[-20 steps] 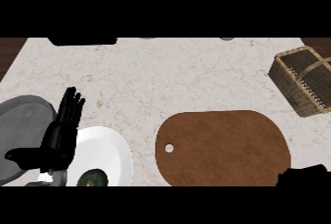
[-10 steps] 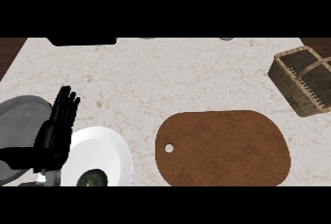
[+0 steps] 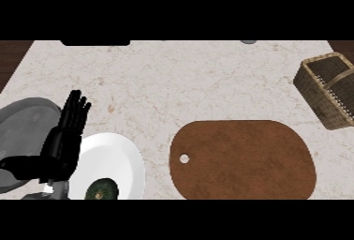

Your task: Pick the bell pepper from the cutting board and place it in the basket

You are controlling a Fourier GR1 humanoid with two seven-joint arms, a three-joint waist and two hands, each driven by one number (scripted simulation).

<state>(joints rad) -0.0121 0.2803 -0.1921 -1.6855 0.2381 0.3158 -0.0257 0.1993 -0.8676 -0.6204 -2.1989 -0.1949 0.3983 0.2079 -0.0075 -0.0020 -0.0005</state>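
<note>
The brown cutting board (image 3: 243,159) lies at the lower right of the counter, and no bell pepper shows on it or anywhere else in view. At the right edge sits the wicker basket (image 3: 330,89), partly cut off. My left hand (image 3: 63,140) rests at the lower left with its fingers straight and pointing up. It holds nothing and overlaps the left rim of a white plate (image 3: 114,159). My right hand does not show.
A dark green round item (image 3: 102,190) sits on the white plate's lower part. A grey plate (image 3: 21,126) lies at the left edge behind my left hand. A black object (image 3: 95,42) and a small grey thing (image 3: 249,41) sit at the counter's far edge.
A dark shape at the lower right edge, my right hand, has dropped out of view. My left hand has risen slightly and stands a bit straighter.
</note>
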